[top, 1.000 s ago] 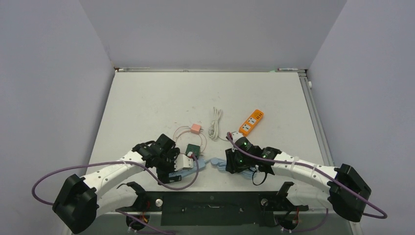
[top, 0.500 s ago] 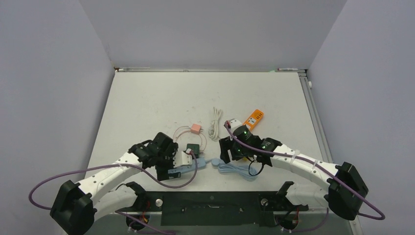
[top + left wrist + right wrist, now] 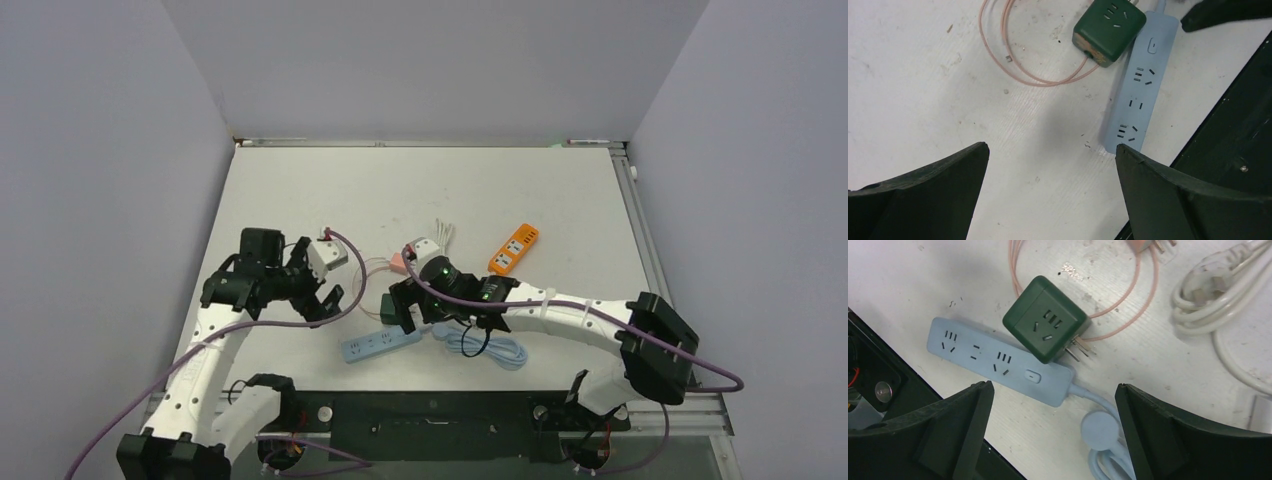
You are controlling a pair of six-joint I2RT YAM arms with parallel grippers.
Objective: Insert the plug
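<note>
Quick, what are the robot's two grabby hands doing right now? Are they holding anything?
The left gripper is open, holding nothing.
The right gripper is open, holding nothing.

Between the black fingers of the right pincer (image 3: 1052,387) lies a pale blue strip (image 3: 998,362) with small dark slot marks. Just past it sits a dark green cube (image 3: 1045,332) with silvery prongs. Beyond the cube loops a pink cable (image 3: 1015,260), and off to the side a cream-white cord (image 3: 1208,295). The tabletop (image 3: 923,285) is white with dark flecks. Farther from that pincer is an orange block (image 3: 514,249). The left pincer (image 3: 1050,147) is black too.
</note>
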